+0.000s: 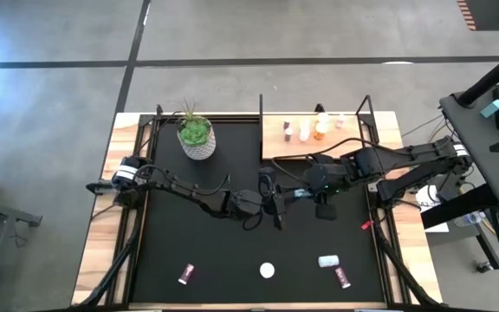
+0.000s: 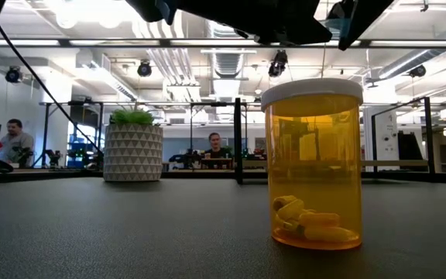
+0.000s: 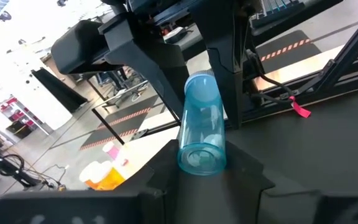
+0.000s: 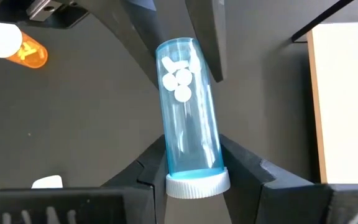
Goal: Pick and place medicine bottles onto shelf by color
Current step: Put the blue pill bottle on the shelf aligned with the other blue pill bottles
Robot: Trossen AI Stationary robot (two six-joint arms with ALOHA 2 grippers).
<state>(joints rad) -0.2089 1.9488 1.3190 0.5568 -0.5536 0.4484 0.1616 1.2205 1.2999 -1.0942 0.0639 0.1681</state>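
With both the left gripper (image 3: 201, 180) and right gripper (image 4: 194, 165) clamped on the blue bottle (image 4: 188, 106) mid-table, we should release one side slowly before carrying it to the shelf (image 1: 319, 143).

A clear blue bottle (image 4: 190, 112) carries a white cap and white tablets. An amber bottle (image 2: 313, 164), white-lidded, holds pale yellow capsules. The white pot (image 2: 132, 153) bears a triangle pattern under its green plant (image 1: 195, 129). The mat (image 1: 206, 251) is black.
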